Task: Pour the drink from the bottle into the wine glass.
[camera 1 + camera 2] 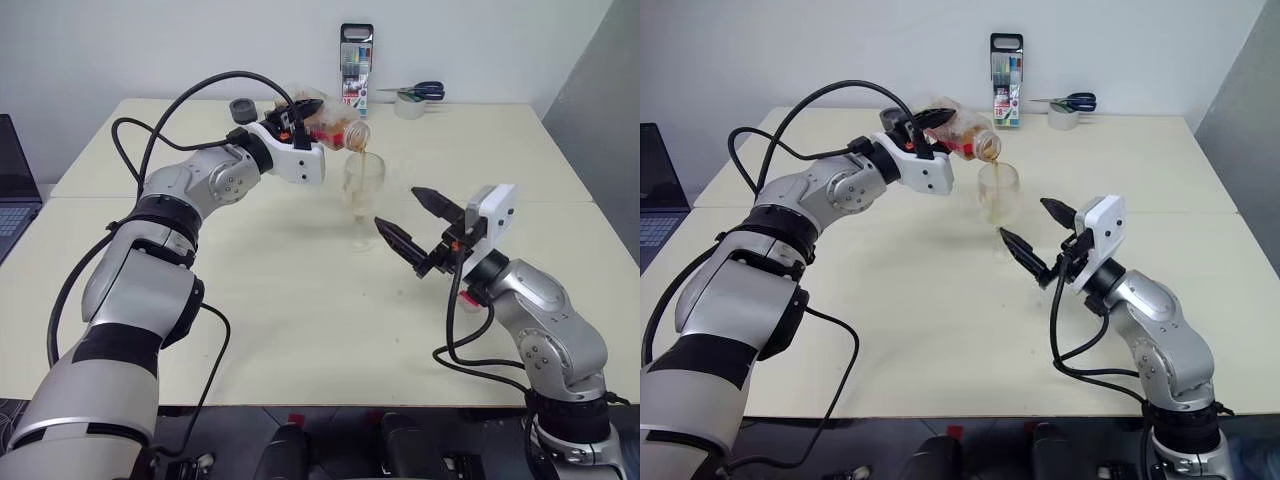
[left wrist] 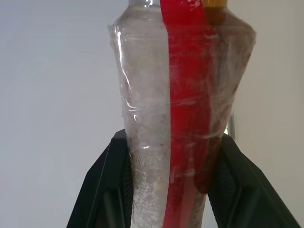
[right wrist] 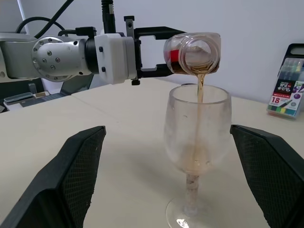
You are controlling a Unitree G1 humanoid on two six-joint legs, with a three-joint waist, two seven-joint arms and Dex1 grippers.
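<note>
Pale worktop (image 1: 300, 320) against a white wall: the left gripper (image 1: 298, 117), fingers clamped on the bottle (image 1: 330, 122), tips it above the wine glass (image 1: 363, 195) at centre, the drink (image 3: 200, 90) streaming into the bowl. The right gripper (image 1: 405, 222), at the glass's four o'clock, has its fingers wide apart, touching nothing. Tilting further or drifting sideways could send the stream past the rim; nothing steadies the glass.

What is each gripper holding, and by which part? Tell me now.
The left gripper holds the bottle by its body, jaws shut on its sides, tilted over the wine glass. The right gripper holds nothing; its jaws stand open.
</note>
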